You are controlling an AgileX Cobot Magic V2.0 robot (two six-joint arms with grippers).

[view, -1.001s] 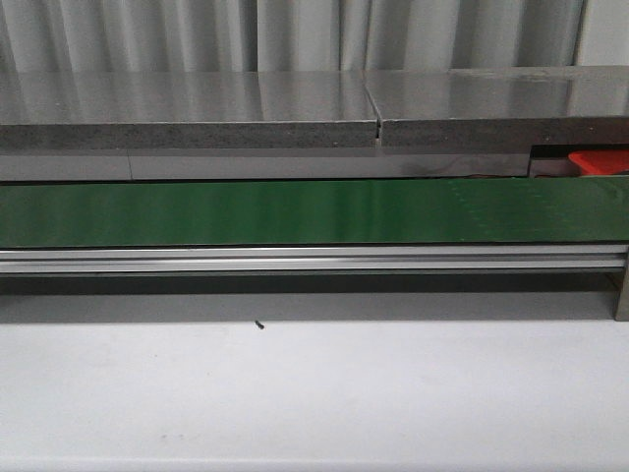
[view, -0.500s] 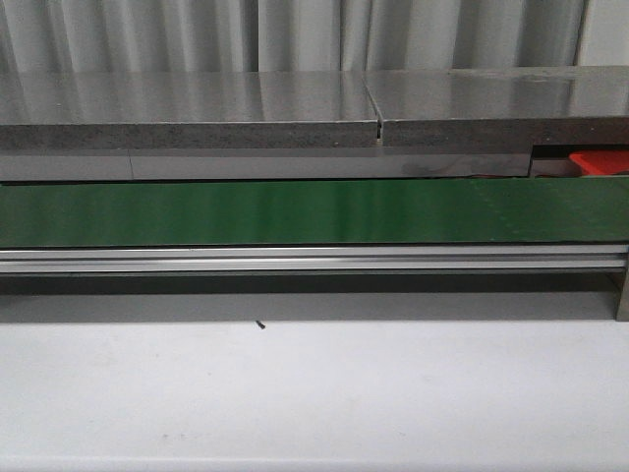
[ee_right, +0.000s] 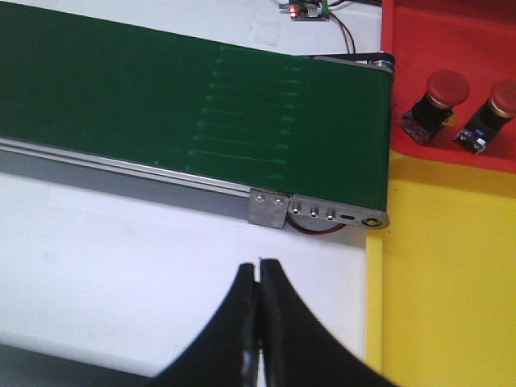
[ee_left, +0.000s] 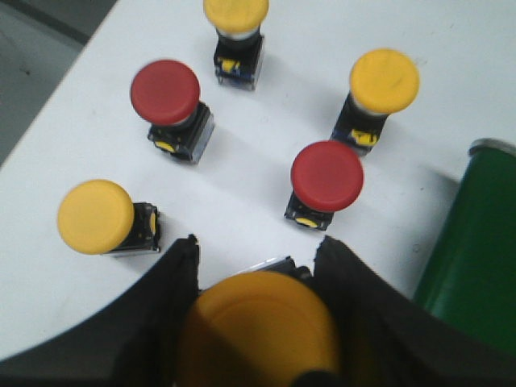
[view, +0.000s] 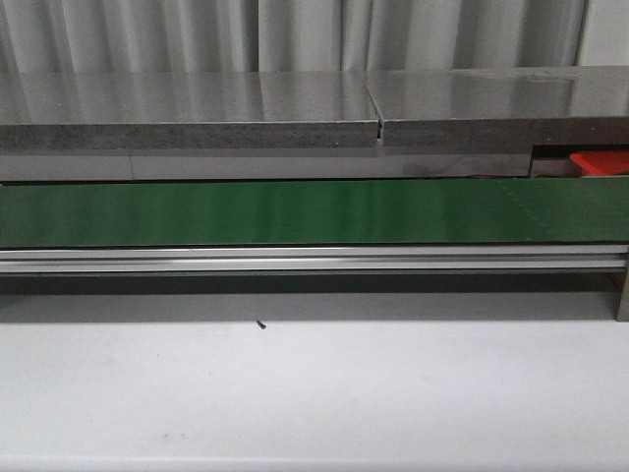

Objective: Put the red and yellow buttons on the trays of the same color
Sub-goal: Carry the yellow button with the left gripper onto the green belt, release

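Nothing has moved in the front view since the earlier frame. Left hand (ee_left: 256,322) pinches a yellow mushroom-head push button (ee_left: 258,322), seemingly lifted above the white counter (ee_left: 258,137); red button (ee_left: 326,177) just beyond. Right hand (ee_right: 259,278), pressed together, hovers beside the yellow plastic tray (ee_right: 443,274); red plastic tray (ee_right: 427,32) at upper right, green conveyor belt (ee_right: 193,105) alongside.

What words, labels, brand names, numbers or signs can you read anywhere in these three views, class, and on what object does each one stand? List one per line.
None can be read in any view.
The button bodies carry small yellow tags, too blurred to show any text.
The small circuit board beyond the green conveyor belt is too small to read.
The red tray, yellow tray and button caps are plain.
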